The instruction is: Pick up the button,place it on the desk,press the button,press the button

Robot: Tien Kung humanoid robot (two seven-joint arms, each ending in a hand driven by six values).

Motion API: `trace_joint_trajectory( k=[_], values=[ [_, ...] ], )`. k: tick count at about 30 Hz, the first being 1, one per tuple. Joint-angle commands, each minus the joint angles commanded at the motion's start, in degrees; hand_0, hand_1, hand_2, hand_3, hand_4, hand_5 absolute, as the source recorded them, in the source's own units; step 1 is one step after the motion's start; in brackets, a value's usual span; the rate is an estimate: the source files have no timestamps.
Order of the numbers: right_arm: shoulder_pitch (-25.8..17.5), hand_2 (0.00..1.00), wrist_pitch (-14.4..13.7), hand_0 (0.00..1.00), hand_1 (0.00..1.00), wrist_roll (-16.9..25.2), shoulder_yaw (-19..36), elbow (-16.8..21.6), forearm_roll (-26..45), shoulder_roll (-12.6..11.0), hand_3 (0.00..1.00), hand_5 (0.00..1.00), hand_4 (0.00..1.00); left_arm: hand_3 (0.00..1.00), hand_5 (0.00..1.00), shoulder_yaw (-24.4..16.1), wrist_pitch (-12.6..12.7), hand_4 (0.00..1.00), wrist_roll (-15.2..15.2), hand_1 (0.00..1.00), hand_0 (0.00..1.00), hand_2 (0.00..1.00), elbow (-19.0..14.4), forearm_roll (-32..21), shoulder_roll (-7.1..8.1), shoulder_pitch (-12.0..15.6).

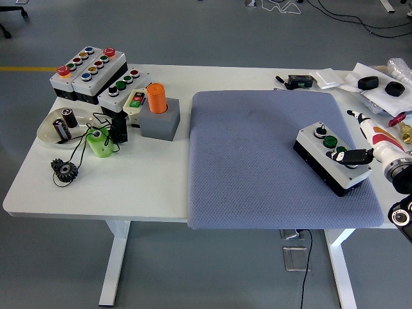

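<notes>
From the head view, the white desk carries a large grey-blue textured mat over its right half, and on that mat, near its right edge and toward the near right corner, lies the white-topped, black-sided button box. Its long axis runs diagonally, from far-left to near-right, with a black knob, a green button and a second green button along the top.

The right hand, black-fingered on a white, red and yellow forearm, comes in from the desk's right edge and sits directly on the box's near-right end. Its fingers are curled together over the top face there, apparently touching the end control; whether they are pressing it or closing around the box body cannot be told. The left hand is out of sight, so the right arm is the only one placed to act.

The box appears already set down, so the pressing step seems in hand. The first green button lies just up-left of the fingertips along the box axis. Room is tight to the right, where the mat edge is close; the mat's middle and left lie open. The cluster of other button boxes and the orange cylinder on a grey block stand well apart at the far left corner.
</notes>
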Motion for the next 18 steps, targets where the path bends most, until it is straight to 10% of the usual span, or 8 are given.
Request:
trace_joint_trajectory(
  k=[17,18],
  values=[
    [5.7,0.998,5.4,0.991,0.953,-6.7,-3.0,-8.2,-9.6,6.4,0.998,0.232,0.918,0.504,0.998,-0.8,-0.1,0.316,0.2,0.694,0.645,0.691,0.0,1.3,0.06,0.5],
    [5.8,0.765,5.2,0.881,0.732,-6.9,-2.8,-8.4,-10.4,6.5,0.984,0.225,0.916,0.505,0.998,-0.5,0.0,0.318,0.1,0.695,0.645,0.691,0.0,0.9,0.08,0.4]
  ],
)
